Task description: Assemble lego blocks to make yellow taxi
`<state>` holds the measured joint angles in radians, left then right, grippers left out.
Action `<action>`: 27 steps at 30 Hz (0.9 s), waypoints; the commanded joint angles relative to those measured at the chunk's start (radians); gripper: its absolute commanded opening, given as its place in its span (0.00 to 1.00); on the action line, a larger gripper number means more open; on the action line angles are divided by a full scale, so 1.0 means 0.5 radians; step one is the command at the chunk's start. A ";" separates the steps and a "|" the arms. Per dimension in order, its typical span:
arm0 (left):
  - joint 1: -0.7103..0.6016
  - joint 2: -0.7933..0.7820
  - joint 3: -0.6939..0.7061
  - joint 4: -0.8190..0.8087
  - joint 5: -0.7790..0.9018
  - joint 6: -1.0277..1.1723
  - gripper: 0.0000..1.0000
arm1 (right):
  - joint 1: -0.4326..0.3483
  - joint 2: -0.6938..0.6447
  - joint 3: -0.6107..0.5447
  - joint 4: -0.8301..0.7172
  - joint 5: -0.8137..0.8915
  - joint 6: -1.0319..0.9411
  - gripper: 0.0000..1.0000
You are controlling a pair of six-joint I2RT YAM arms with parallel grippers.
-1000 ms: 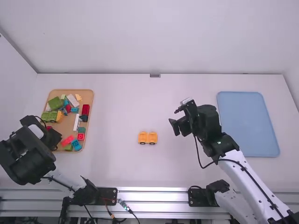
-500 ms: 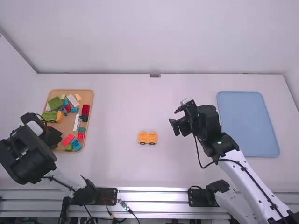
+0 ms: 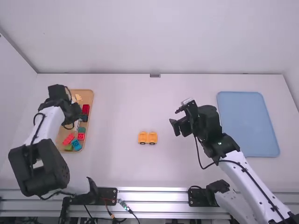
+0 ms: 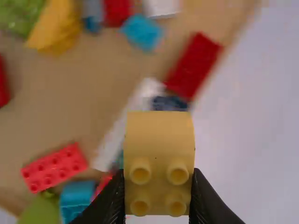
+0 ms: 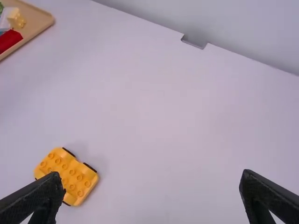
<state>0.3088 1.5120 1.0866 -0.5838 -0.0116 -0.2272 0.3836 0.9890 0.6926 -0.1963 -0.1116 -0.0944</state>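
A: What is held by the left gripper?

B: The yellow block is clasped between its 2 fingers, which are parted by the block's width; 4 studs are turned to the wrist camera. The block is held above the brown tray.

A: And the right gripper?

B: Its 2 fingers are spread wide, with bare table seen between them. Nothing is gripped.

A: Is anything in the way?

B: In the left wrist view, a white block is partly hidden by the held block, and a dark blue block is seen just beside it. In the high view, part of the tray is covered by the left arm.

A: Where is the base?

B: It is set down on the table, studs up, between the brown tray and the right gripper, well apart from the tray.

A: What is contained in the tray?

B: Loose blocks: a red block by the rim, a bright red block, a light blue block, a green block and a yellow piece. On the table's right side, a blue tray is placed.
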 commanded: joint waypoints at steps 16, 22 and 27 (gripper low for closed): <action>-0.697 -0.149 0.004 -0.259 0.330 -0.064 0.02 | 0.005 -0.338 0.056 -0.270 0.386 0.406 0.99; -0.818 -0.149 -0.136 -0.275 -0.011 -0.841 0.02 | 0.005 -0.259 0.056 -0.248 0.386 0.407 0.99; -1.009 -0.149 -0.236 -0.254 -0.176 -1.449 0.02 | 0.005 -0.142 0.056 -0.193 0.385 0.409 0.99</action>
<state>-0.1608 1.4380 0.9848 -0.7151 -0.0242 -0.7105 0.3836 0.9005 0.6937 -0.2996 0.0708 0.1051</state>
